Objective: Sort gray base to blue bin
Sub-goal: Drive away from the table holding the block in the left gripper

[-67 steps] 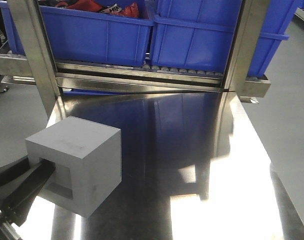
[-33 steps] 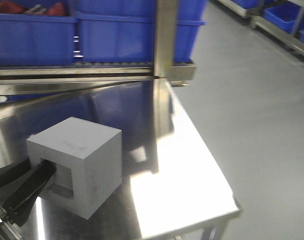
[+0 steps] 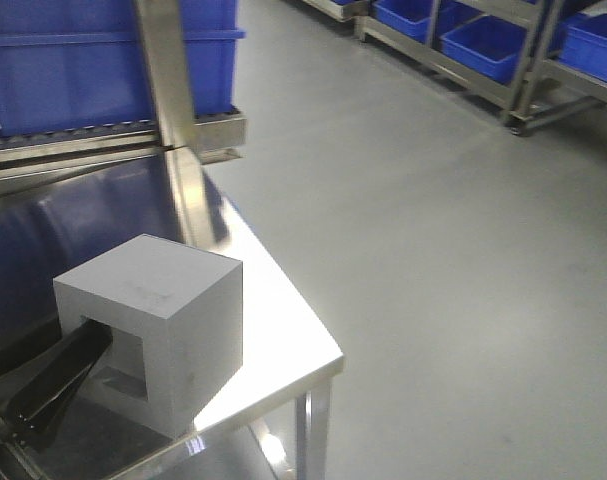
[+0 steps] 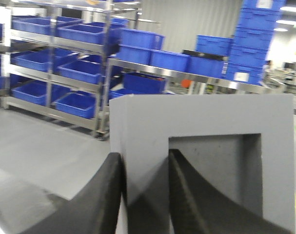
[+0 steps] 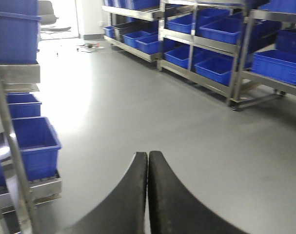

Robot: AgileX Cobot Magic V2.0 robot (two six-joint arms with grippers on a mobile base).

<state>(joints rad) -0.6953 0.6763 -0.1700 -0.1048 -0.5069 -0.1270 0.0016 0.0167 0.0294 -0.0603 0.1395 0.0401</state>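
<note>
the gray base (image 3: 153,335) shows at 7 o'clock in the front view, over the outer corner of the steel counter (image 3: 273,325), with its square opening turned toward 8 o'clock. it hangs well above the counter, its underside hidden. the left jaws are clenched on one wall of the base: in the left wrist view one of the black fingers (image 4: 106,195) lies outside that wall and the other reaches into the recess, the wall pinched between them. the base fills most of that view and is cut off at the bottom and right edges, so the tips of the fingers are out of sight. in the front view only a dark finger entering the opening shows, and the rest of the arm runs off the frame at 8 o'clock. a blue bin (image 3: 78,70) stands on a roller rack at 11 o'clock, well apart from the base, cropped at the top and left and partly hidden by a steel post (image 3: 168,80); its inside cannot be seen. the right jaws are pressed together on nothing, their fingertips (image 5: 135,180) touching above bare gray floor (image 5: 187,122). more blue bins sit on shelving (image 3: 523,70) at 1 o'clock, soft with blur.
</note>
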